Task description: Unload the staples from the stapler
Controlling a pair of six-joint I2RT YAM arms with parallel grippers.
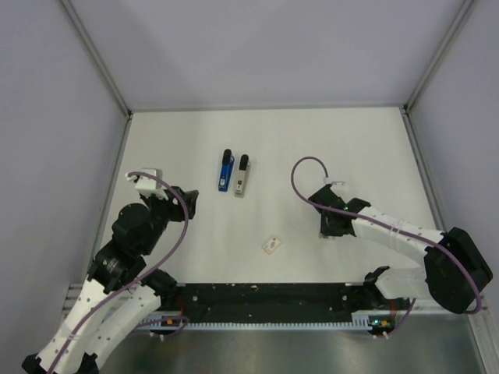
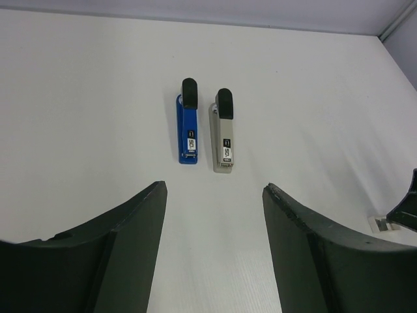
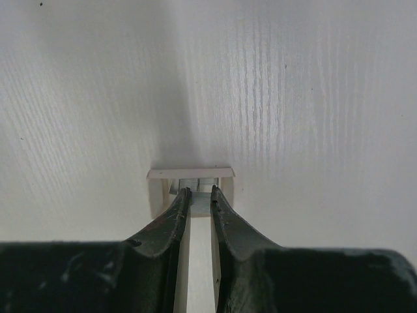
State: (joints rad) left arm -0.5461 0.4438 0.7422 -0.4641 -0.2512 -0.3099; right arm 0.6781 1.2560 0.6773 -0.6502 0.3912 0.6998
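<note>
While my left jaws hang spread before the blue stapler (image 2: 188,124) and grey stapler (image 2: 223,140), my right jaws pinch staples (image 3: 195,187) on the counter (image 1: 312,148).

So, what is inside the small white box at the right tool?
A grey metallic piece, perhaps staples, shows inside the small white box. The right tool covers the near part, so the amount cannot be seen.

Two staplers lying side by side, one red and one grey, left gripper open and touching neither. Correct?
Not red: it is a blue stapler lying beside the grey stapler, as the left wrist view shows. The rest holds: they are side by side, and the left gripper is open and touches neither.
</note>
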